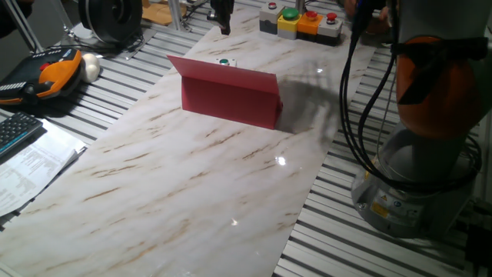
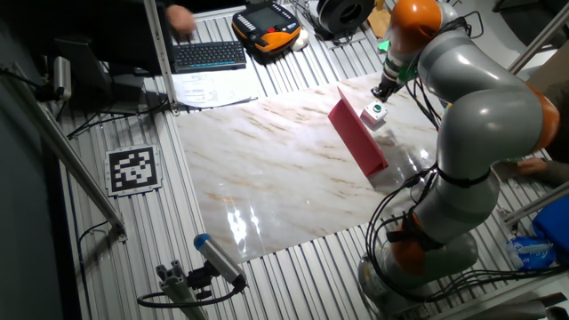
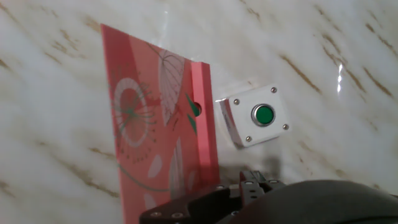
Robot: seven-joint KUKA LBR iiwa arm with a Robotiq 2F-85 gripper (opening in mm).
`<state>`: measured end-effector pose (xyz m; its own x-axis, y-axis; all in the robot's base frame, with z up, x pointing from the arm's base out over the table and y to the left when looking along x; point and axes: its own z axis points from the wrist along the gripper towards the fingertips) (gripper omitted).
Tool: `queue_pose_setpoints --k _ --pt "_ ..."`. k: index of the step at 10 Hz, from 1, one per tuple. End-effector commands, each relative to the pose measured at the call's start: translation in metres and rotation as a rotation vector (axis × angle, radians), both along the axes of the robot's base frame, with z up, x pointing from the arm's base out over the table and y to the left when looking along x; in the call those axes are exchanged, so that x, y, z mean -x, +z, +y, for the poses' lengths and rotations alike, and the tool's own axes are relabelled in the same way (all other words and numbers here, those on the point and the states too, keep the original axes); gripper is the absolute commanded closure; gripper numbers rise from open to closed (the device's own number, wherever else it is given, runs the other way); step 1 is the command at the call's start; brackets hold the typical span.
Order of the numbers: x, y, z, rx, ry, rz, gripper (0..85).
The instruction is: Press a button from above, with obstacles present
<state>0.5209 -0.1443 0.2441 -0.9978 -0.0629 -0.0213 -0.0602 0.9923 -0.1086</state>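
Note:
The button (image 3: 263, 115) is a small green cap on a square whitish base, lying on the marble table. It also shows in one fixed view (image 1: 224, 61) just behind the red board, and in the other fixed view (image 2: 374, 112). The red board (image 1: 231, 96) stands upright right beside the button; the hand view shows its top edge (image 3: 204, 118) and patterned face, the other fixed view its thin edge (image 2: 357, 138). My gripper (image 1: 224, 27) hangs above the table, beyond the button and clear of it (image 2: 384, 89). Its dark body (image 3: 249, 190) shows in the hand view; the fingertips show beside it.
A row of boxes stands at the table's far edge: a green-capped yellow one (image 1: 289, 21), a red-capped orange one (image 1: 310, 23) and grey ones (image 1: 330, 25). An orange pendant (image 1: 54, 73), a keyboard (image 1: 17, 132) and papers lie left. My base (image 1: 415, 161) stands right.

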Motion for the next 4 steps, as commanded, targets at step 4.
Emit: queue_pose_setpoints --k 4 --pt "0.0042 -0.0056 0.0070 0.010 -0.020 -0.020 85.0"
